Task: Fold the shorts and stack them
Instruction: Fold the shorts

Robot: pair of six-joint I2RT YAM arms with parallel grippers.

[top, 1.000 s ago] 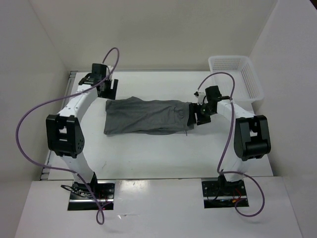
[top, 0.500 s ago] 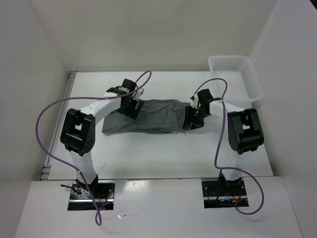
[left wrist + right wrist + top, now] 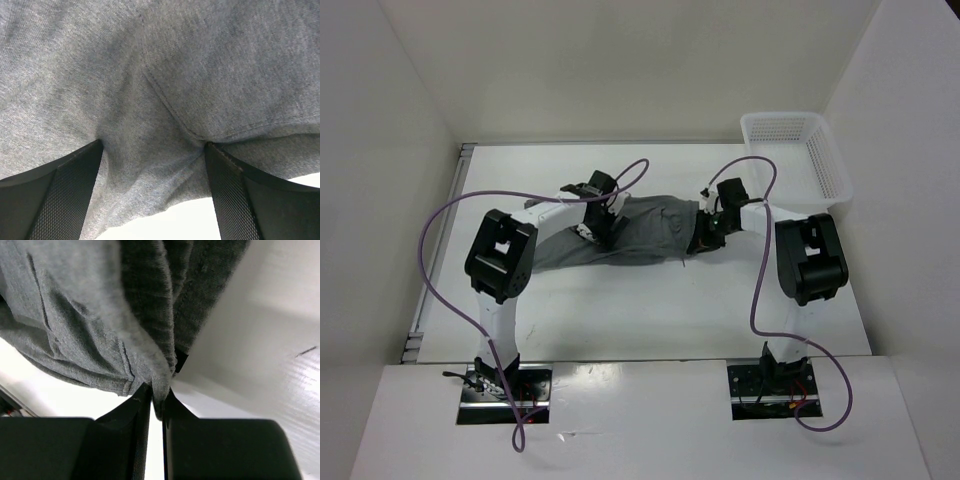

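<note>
apart from the basket (image 3: pixel 830 165), right gripper (image 3: pixel 159 395) pinches shorts (image 3: pixel 650 228), left gripper (image 3: pixel 152 147) spread over them.

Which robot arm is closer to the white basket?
Right. The right arm pinches the shorts at the end nearest the basket; the left arm, jaws open, sits over the shorts' middle, farther away.
</note>
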